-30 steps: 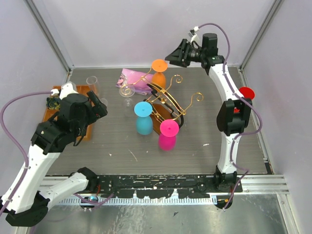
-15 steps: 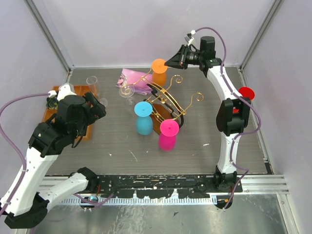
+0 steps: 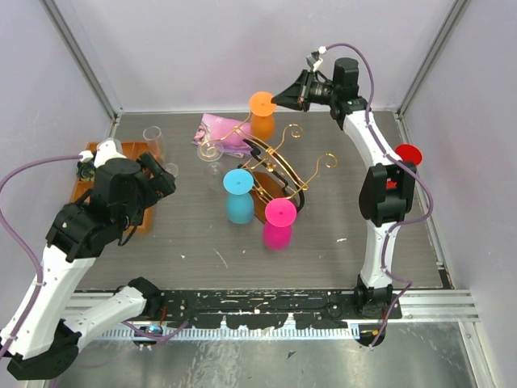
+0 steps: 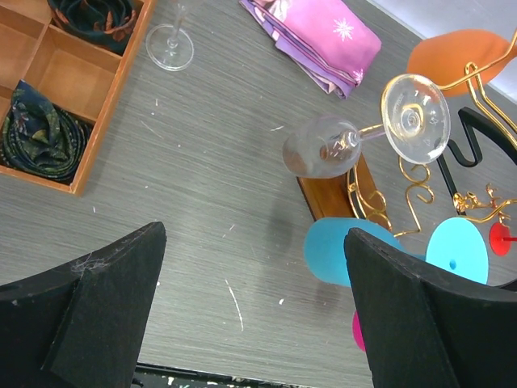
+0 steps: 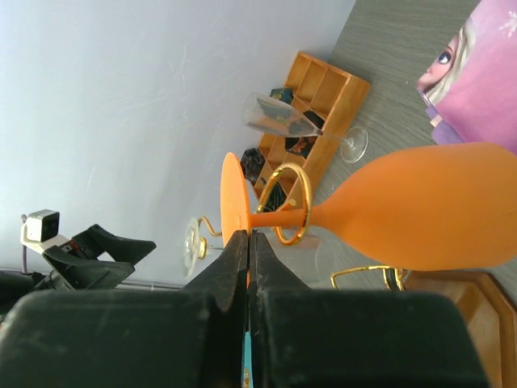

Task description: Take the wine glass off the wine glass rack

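Observation:
The wine glass rack (image 3: 279,162) is a gold wire stand with curled scrolls, on a wooden base (image 4: 333,187) in mid-table. Orange (image 3: 262,113), blue (image 3: 237,196), pink (image 3: 277,223) and clear (image 4: 412,117) wine glasses hang from it upside down. My right gripper (image 5: 248,236) is shut on the rim of the orange wine glass's (image 5: 420,214) foot, and its stem still passes through a gold scroll. In the top view the right gripper (image 3: 280,99) is at the rack's far end. My left gripper (image 4: 254,242) hovers open and holds nothing, left of the rack.
An orange compartment tray (image 4: 56,77) holding dark cloth sits at the left, partly under my left arm. A clear flute (image 3: 153,137) stands beside it. A pink printed pouch (image 3: 222,129) lies behind the rack. A red disc (image 3: 409,153) shows by the right arm.
My right gripper has gone from open to shut on the orange glass's foot, edging left towards it. The left arm has shifted only slightly.

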`<action>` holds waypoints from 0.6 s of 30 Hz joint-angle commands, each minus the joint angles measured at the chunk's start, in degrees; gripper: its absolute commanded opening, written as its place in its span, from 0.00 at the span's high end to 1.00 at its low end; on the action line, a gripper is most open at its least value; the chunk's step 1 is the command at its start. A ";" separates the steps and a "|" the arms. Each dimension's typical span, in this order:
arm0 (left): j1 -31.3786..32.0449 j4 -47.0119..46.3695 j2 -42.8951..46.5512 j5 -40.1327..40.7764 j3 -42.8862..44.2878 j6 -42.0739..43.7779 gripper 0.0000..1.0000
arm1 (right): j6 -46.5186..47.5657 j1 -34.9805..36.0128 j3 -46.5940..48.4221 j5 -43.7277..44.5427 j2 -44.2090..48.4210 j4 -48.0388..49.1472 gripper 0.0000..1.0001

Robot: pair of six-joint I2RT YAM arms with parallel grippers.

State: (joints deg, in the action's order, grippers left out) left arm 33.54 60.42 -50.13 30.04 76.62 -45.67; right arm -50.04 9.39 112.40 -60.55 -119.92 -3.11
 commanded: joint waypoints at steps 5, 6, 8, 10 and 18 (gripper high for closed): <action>0.12 0.41 2.00 0.32 0.82 -0.49 0.01 | 1.44 0.06 12.62 5.06 -0.42 -5.07 0.99; 0.12 0.51 2.24 0.58 0.76 -0.40 0.01 | 1.66 0.12 12.82 5.66 -0.52 -5.22 0.99; 0.12 0.37 2.63 0.80 0.54 -0.30 0.01 | 1.72 0.46 13.25 6.22 -0.92 -5.23 0.99; 0.10 0.29 2.73 0.74 0.36 -0.30 0.01 | 1.48 1.15 14.47 5.57 -1.81 -5.23 0.99; 0.12 0.31 2.27 -0.03 0.21 -0.65 0.01 | 1.65 3.86 14.14 2.51 -1.88 -5.24 0.99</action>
State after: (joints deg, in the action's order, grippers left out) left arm 33.54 60.75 -47.97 29.87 76.62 -45.74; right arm -49.06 11.70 125.16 -56.23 -124.14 -11.44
